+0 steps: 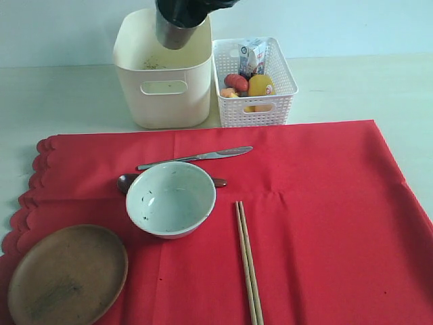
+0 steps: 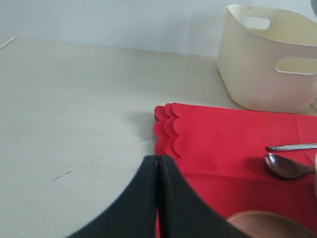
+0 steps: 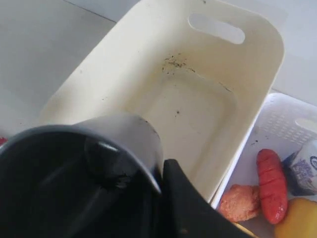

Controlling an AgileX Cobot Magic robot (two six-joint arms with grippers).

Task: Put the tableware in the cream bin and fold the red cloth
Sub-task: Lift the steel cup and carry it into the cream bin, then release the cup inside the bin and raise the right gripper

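Observation:
My right gripper (image 1: 189, 10) is shut on the rim of the steel cup (image 1: 177, 34) and holds it tilted above the cream bin (image 1: 166, 88). One finger (image 3: 173, 173) sits outside the cup (image 3: 119, 139) and the other inside, over the bin's (image 3: 257, 74) empty floor. The red cloth (image 1: 304, 203) lies flat and carries the speckled bowl (image 1: 170, 198), wooden plate (image 1: 67, 274), steel knife (image 1: 196, 157), dark spoon (image 1: 126, 181) and chopsticks (image 1: 247, 271). My left gripper (image 2: 157, 158) is shut and empty, held back from the cloth's scalloped edge (image 2: 168, 134); the exterior view does not show it.
A white lattice basket (image 1: 254, 112) with toy food and a milk carton (image 1: 254, 54) stands right beside the bin. Bare pale tabletop (image 2: 74, 109) extends to the left of the cloth.

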